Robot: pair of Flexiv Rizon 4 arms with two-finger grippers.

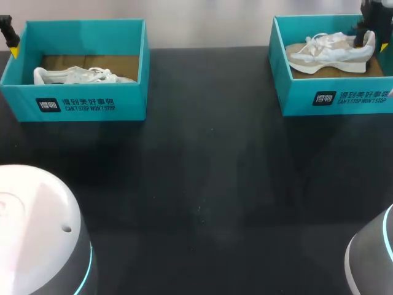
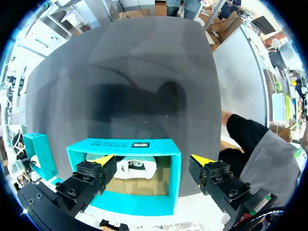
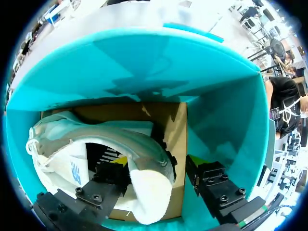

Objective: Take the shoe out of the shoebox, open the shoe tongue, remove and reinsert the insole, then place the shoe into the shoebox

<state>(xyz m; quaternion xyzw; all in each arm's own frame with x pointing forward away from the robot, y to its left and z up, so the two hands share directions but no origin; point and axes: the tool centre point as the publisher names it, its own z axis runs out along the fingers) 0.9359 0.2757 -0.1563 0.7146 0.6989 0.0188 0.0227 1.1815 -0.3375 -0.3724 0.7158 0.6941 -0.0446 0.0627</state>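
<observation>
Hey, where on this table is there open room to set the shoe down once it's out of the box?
Bare black table lies between the left shoebox and the right shoebox, and across the wide strip in front of them. Crowded: the right shoebox, with its white shoe and the right gripper at the heel.

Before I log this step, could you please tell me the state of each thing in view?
Left shoebox: open, shoe inside.
Left shoe: lying in its box, untouched.
Right shoebox: open, shoe inside.
Right shoe: in its box.
Left gripper: open, above the left shoebox.
Right gripper: open, straddling the shoe's heel.
</observation>
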